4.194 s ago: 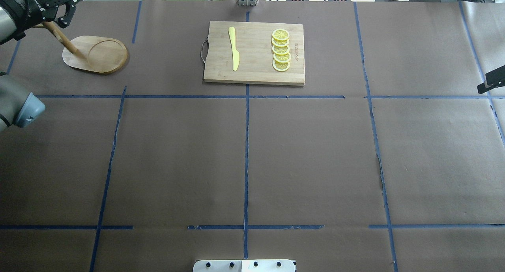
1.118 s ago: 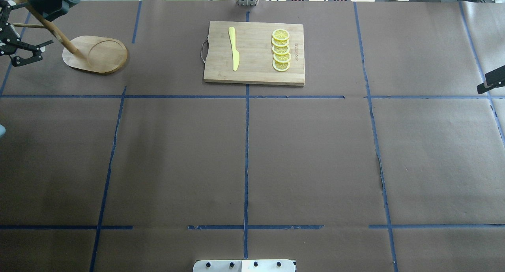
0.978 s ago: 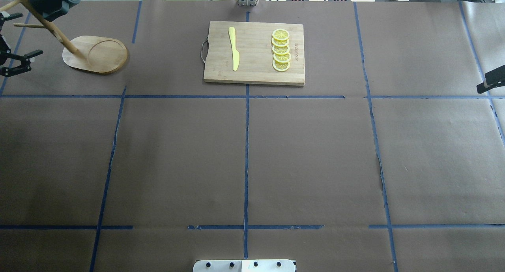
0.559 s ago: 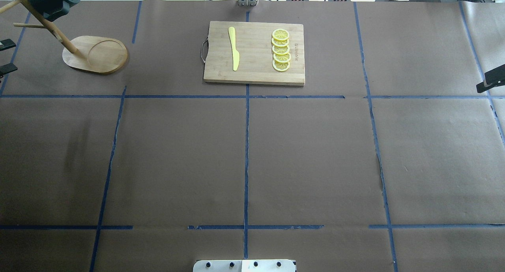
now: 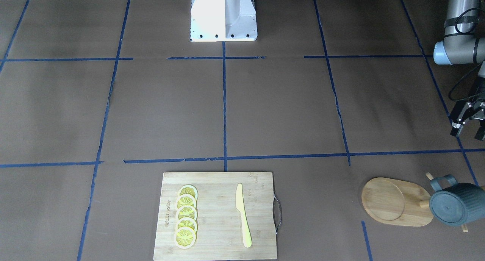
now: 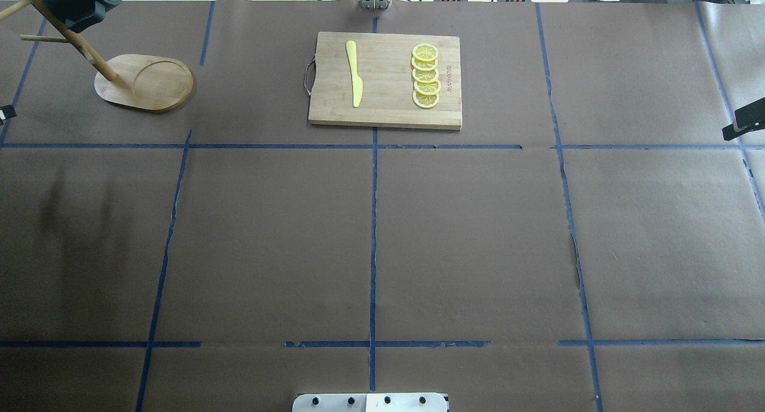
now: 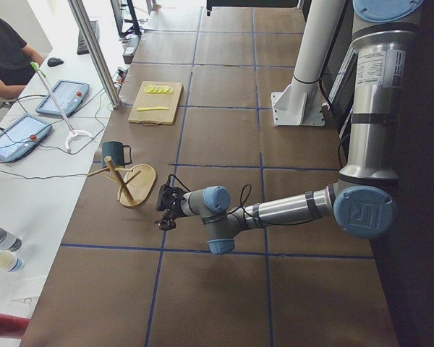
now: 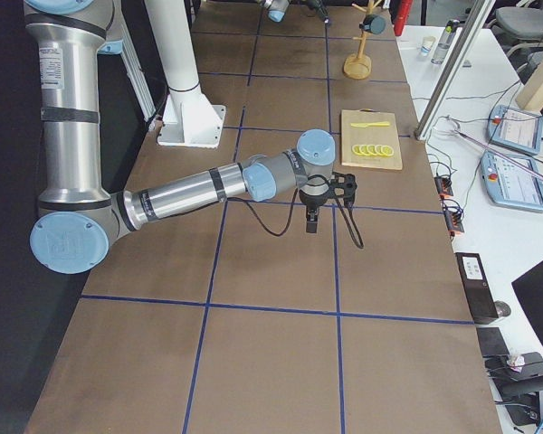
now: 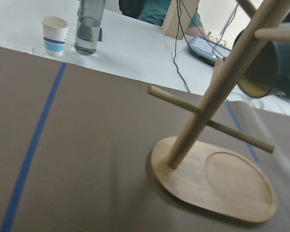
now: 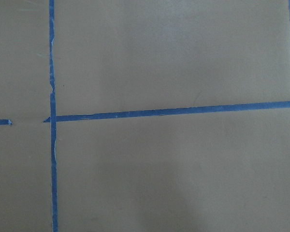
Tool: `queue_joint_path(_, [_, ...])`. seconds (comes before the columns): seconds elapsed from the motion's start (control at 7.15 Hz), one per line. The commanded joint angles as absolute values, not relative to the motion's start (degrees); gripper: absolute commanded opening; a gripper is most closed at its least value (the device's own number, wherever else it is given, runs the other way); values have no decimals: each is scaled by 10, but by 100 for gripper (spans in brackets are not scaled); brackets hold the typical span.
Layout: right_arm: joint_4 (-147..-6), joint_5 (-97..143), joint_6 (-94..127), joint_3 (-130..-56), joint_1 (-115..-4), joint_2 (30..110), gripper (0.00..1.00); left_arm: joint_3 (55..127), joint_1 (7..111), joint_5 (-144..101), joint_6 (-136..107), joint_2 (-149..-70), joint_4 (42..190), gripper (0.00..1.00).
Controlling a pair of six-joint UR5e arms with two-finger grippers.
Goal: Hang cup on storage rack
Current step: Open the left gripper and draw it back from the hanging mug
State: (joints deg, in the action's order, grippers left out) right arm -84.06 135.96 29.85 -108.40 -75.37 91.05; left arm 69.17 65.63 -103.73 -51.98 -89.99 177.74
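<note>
Left hand [image 5: 468, 131] wide open, empty; right hand [image 8: 312, 221] wide open, empty; cup [image 5: 456, 208] hangs on storage rack [image 5: 382, 202].

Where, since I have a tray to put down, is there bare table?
The whole middle of the table, from the cutting board back to the robot's base, is bare paper. The stretch between the cutting board and the rack is free too. It is crowded only at the rack's corner, where the cup hangs and the left hand hovers nearby.
</note>
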Motion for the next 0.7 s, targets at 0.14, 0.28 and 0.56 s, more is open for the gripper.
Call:
queue_joint_path(0.14, [-846,1336,200,-1055,-771,934,100,693,726,-1099,-312,-898,1575,100])
queue_joint_path(0.28, [-846,1338,178,-1046,-784,944,100,695,773,-1153,-232,-904,1505,100])
queue_joint_path(0.56, [-845,1342,125,-1009,-807,957,100,713,837,-1285,-180,-904,1370,100])
